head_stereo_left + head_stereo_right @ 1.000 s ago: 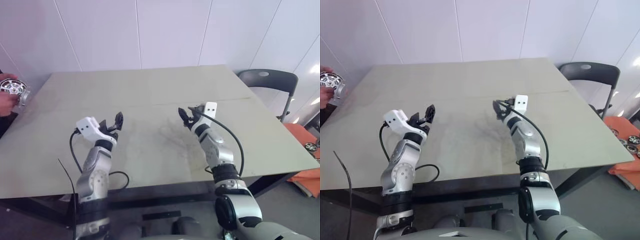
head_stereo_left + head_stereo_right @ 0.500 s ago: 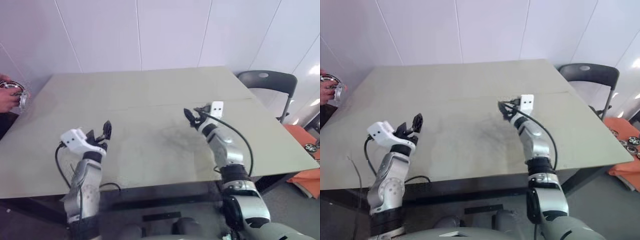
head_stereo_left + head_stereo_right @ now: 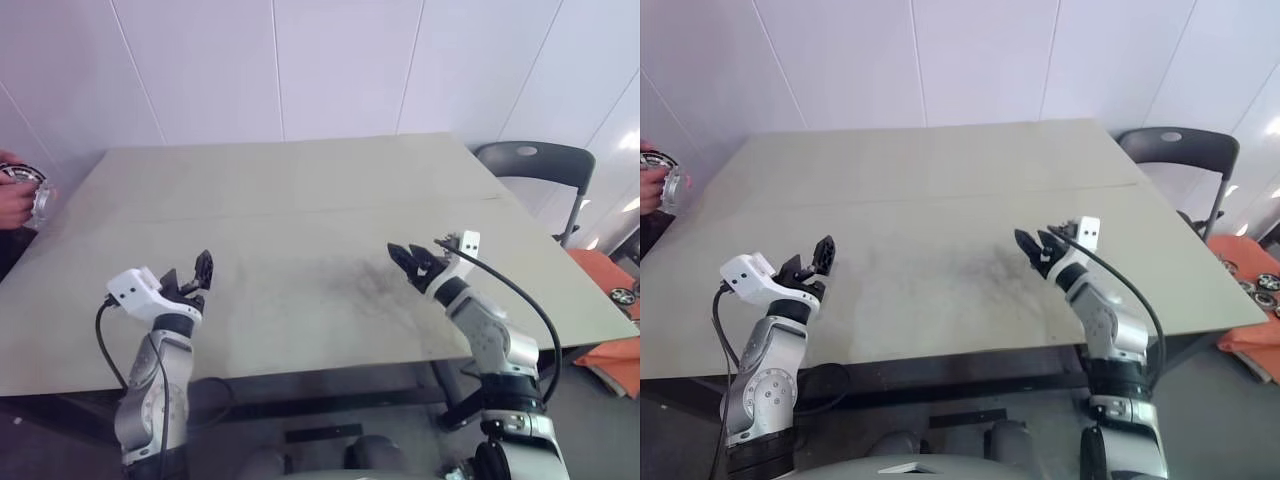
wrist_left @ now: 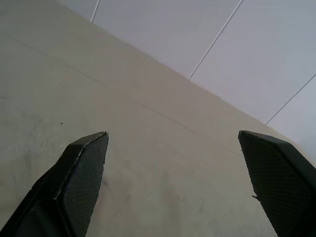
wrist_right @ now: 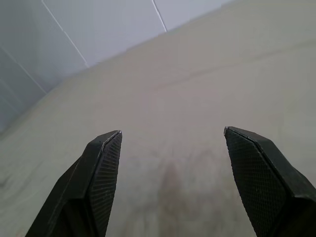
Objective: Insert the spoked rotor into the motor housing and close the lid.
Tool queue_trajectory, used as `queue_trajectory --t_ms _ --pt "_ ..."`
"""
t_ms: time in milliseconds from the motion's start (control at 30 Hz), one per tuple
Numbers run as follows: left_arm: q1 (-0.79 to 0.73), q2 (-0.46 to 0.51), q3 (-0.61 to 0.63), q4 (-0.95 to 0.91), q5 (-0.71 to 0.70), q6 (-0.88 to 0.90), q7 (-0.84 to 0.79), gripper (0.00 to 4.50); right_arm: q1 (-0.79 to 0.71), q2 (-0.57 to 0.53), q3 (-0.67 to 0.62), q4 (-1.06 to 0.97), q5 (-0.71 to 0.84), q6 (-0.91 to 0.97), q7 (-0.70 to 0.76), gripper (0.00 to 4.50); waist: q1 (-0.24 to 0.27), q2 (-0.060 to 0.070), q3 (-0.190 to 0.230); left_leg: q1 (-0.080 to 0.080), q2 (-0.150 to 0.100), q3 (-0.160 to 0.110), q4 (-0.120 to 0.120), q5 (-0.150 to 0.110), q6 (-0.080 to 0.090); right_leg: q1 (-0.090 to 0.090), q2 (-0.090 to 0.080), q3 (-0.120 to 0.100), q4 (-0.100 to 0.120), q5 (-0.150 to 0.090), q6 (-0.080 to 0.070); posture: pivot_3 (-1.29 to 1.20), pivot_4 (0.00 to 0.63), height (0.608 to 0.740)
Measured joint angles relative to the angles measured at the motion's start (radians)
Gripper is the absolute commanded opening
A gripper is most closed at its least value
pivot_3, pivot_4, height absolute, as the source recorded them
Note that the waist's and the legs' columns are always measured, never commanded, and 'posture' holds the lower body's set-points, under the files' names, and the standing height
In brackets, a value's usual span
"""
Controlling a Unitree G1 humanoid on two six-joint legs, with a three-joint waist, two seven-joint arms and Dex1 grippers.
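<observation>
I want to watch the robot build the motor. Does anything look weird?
Yes. The shiny round motor part sits in a person's hand past the table's left edge, away from the left tool and right tool.

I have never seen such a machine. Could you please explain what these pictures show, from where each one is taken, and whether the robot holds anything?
This is a humanoid robot with two arms, each ending in a gripper with two black fingers. The two wide pictures come from cameras on its head, looking down over its arms at a large pale table. The two close pictures come from cameras on the wrists, each looking out between that gripper's own fingers. The left gripper and the right gripper are both open and hold nothing; they hover above the table's near part, which is bare around them. At the table's far left edge, a person's hand holds a round silvery metal part; I cannot tell which part it is. A dark chair stands behind the table on the right.
</observation>
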Motion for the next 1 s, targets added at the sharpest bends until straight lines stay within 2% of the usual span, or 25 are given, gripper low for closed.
queue_trajectory --t_ms 367,733,1000 --pt "0.005 -0.002 -0.01 -0.002 -0.002 0.006 0.002 4.48 0.045 0.013 0.003 -0.081 0.04 0.061 -0.042 3.46 -0.002 0.001 0.001 0.0 0.0 0.001 0.0 0.0 0.0 0.0 0.001 0.001 -0.002 -0.001 0.001 0.0 0.0 0.74" --pt "0.005 -0.002 -0.02 -0.002 -0.003 0.006 0.003 4.48 0.047 -0.004 0.023 -0.084 0.039 0.049 -0.013 3.46 -0.002 0.001 0.001 -0.001 0.001 0.001 0.0 0.0 0.0 0.0 0.001 0.001 -0.004 -0.001 0.001 0.0 0.0 0.74" --pt "0.017 -0.016 -0.073 -0.017 0.0 0.003 -0.02 4.48 0.084 -0.009 0.032 -0.126 0.041 0.051 0.012 3.46 0.0 0.001 0.002 -0.002 0.001 0.001 0.0 -0.001 0.001 0.001 0.001 0.001 -0.008 -0.001 0.001 0.0 0.0 0.74"
